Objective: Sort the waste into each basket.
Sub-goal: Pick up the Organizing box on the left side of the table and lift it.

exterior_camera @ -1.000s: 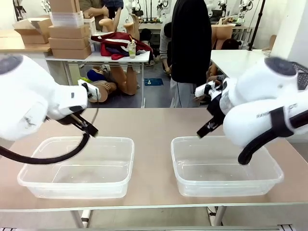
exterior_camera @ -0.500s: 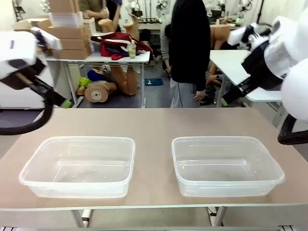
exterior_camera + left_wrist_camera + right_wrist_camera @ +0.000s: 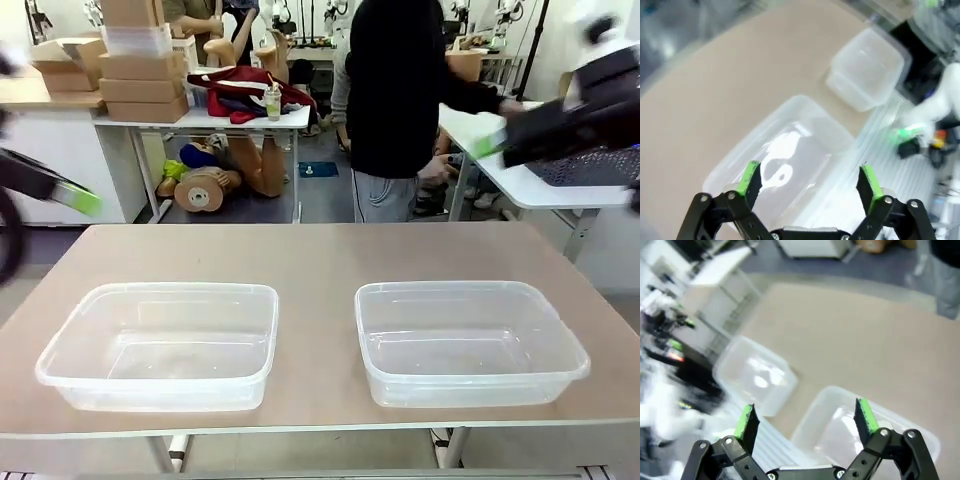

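Observation:
Two clear plastic baskets sit side by side on the tan table, the left basket (image 3: pixel 170 291) and the right basket (image 3: pixel 450 288), both empty. The waste is out of view. My left gripper (image 3: pixel 78 198) is a blur at the far left edge, raised above the table. My right gripper (image 3: pixel 490 146) is a blur high at the right, over the far side. In the left wrist view my left gripper (image 3: pixel 808 180) is open above the left basket (image 3: pixel 796 103). From the right wrist, the right gripper (image 3: pixel 805 418) is open above the right basket (image 3: pixel 836 390).
A person in black (image 3: pixel 400 90) stands at the table's far edge, one arm stretched right toward a dark grey lattice basket (image 3: pixel 590 166) on a white side table. Another table with boxes and clothes stands behind at the left.
Both arms have swung up and outward from beside the baskets, the left one to the left edge, the right one to the upper right. The person's arm has stretched out to the right.

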Robot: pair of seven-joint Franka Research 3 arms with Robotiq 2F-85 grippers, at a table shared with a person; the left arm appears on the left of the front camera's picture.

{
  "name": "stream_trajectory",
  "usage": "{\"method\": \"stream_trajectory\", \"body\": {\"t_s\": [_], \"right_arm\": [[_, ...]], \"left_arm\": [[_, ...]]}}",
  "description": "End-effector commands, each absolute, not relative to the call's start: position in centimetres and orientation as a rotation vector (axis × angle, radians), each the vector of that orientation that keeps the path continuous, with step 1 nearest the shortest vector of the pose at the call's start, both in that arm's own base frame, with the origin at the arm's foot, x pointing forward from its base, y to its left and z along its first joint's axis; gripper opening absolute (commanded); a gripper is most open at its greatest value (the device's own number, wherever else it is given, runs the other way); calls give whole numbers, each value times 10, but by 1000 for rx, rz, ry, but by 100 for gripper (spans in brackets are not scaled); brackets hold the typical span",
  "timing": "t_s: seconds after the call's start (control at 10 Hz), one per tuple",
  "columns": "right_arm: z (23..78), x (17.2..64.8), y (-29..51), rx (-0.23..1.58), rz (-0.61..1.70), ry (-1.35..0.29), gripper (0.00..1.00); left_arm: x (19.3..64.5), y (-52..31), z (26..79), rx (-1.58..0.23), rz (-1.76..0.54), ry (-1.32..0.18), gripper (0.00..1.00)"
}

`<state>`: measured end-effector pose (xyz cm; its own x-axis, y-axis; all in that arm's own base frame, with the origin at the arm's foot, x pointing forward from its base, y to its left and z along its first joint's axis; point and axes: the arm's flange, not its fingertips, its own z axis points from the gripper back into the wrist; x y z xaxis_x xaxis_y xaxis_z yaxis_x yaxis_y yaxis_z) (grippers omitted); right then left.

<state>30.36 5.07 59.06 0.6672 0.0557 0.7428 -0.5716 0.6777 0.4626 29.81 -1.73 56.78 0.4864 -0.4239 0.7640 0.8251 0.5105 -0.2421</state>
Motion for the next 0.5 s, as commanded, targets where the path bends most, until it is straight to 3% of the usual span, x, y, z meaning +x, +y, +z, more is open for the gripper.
{"method": "stream_trajectory", "body": {"t_s": [0.0,0.2,0.3,0.4], "right_arm": [[523,235,-35,1501,-60,-760,100],[499,236,-83,1546,-258,-820,100],[491,235,-86,1398,-244,-893,100],[581,278,-92,1236,127,-787,100]], "left_arm": [[287,69,582,-1316,-592,-626,100],[292,101,561,-1443,-466,-714,100],[301,101,548,-1316,-314,-723,100],[270,107,576,-1188,-694,-768,100]]}}
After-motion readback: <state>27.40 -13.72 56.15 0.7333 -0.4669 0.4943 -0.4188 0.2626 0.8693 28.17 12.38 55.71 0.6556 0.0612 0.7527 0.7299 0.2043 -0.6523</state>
